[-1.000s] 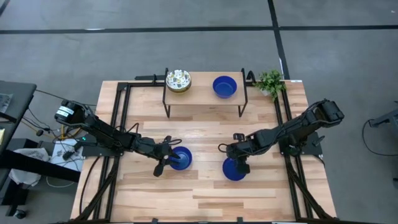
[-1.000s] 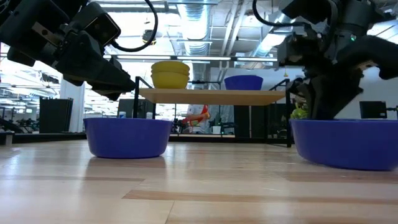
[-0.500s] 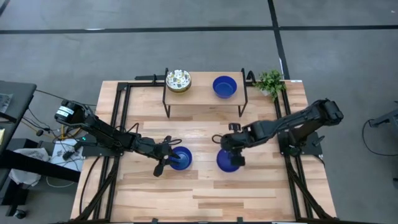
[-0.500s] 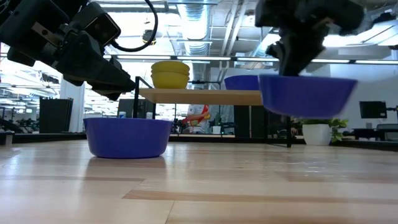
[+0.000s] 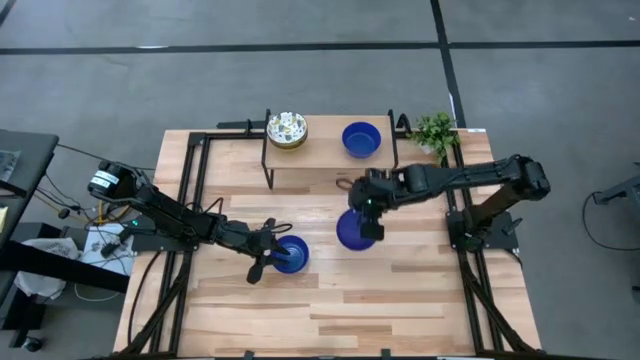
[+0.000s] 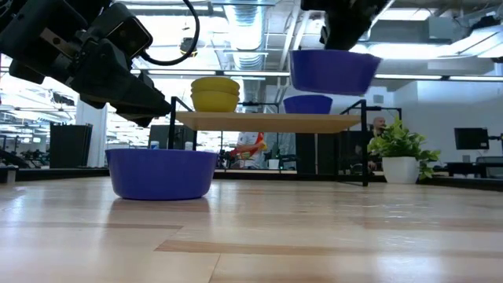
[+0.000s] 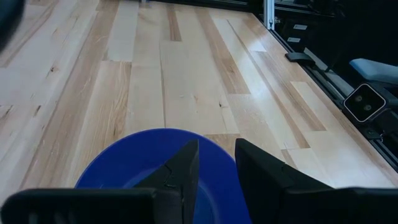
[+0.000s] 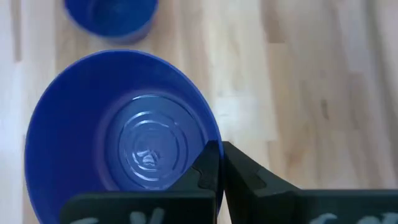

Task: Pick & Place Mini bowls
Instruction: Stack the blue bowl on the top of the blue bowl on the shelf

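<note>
Right gripper (image 5: 366, 226): fingers (image 8: 211, 171) pinched together on the near rim of a glossy solid-blue round bowl (image 5: 352, 231), one finger inside the wall, one outside. The bowl is held clear of the wooden slat table (image 5: 330, 310); in the low view it hangs at about shelf-top height, mouth up, roughly level, with open air below it. From above it sits in front of the small wooden shelf on black legs (image 5: 328, 158), between the shelf's front edge and the table's middle.

Left gripper (image 5: 268, 255): jaws stand at a narrow gap above a second glossy blue bowl (image 5: 291, 255), clear of the rim. This bowl rests flat on the table, left of centre.

The two bowls are well apart; bare boards lie between them and along the table's front edge.

On the shelf: a third blue bowl (image 5: 361, 139) toward the right end, a stack of white floral-speckled bowls with yellow outsides (image 5: 287, 130) toward the left end, free shelf surface between them. A small green potted plant (image 5: 435, 133) stands at the table's far right corner, beside the shelf's right legs.
</note>
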